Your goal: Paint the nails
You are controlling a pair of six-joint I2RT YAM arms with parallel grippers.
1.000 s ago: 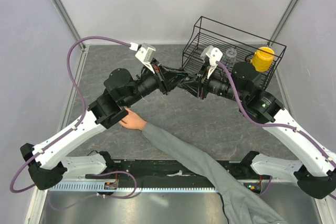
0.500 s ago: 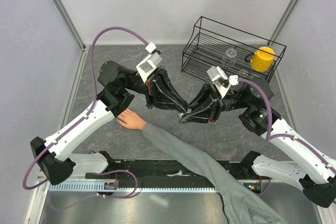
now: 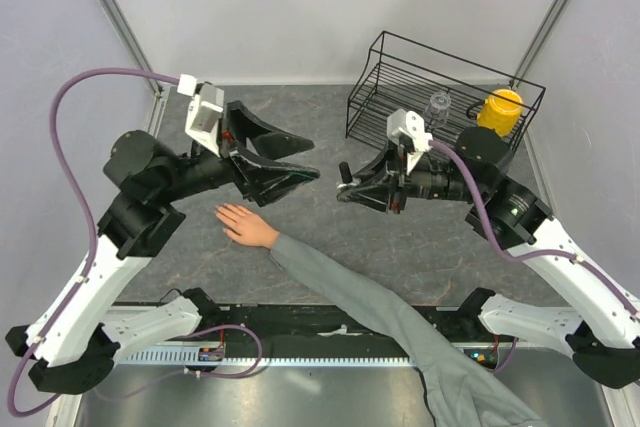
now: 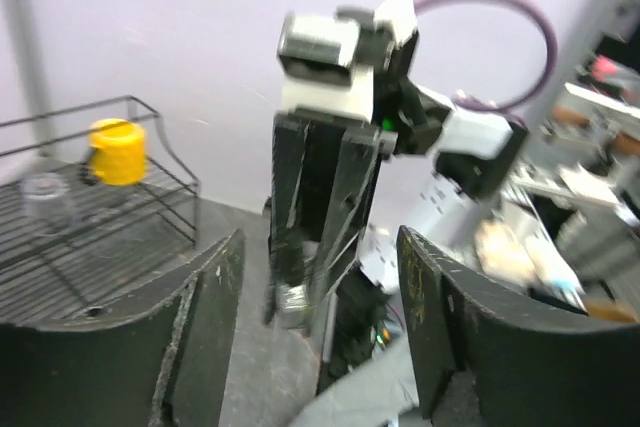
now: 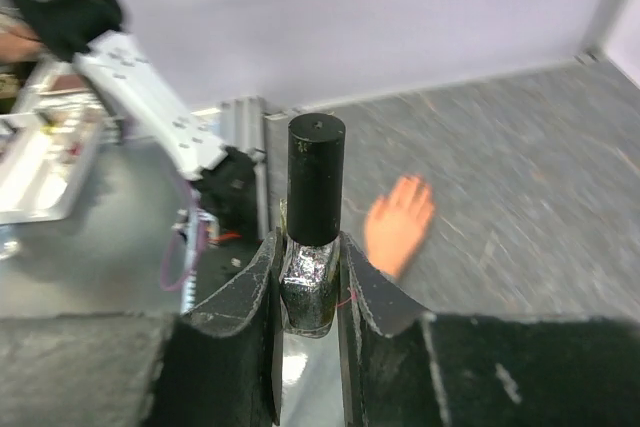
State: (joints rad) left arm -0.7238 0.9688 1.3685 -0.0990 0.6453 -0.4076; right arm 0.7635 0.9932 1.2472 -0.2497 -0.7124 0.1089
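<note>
Two grippers face each other above the middle of the table, and none of the painting looks done; the left gripper has its jaws spread wide with nothing between them, and it sits apart from the bottle, pointing at it across a gap; the right gripper has its jaws pressed against the glass body of a small dark bottle, held clear of the table; the black cap is still seated on the bottle's neck, so no brush is out.

The hand lies flat on the table, left of centre and nearer the near edge than the far one, below the left of the two grippers but touching neither; its grey sleeve runs back towards the near right edge; the nails are at the fingertips, which point towards the far left corner, and they are too small in every view to show any colour or gloss, though the right wrist view gives no sign of polish on the blurred fingers.

A wire basket stands at the far right corner, with a yellow cup and a clear glass in it; neither belongs to this job.

My reading is that the work is at its very start: the bottle is picked up, and the left gripper has already closed at its cap once; what remains is to take hold of the cap with the spread jaws, unscrew it and draw out the brush, bring it down to the fingertips, and coat each nail in turn; the whole of the actual painting is left.
</note>
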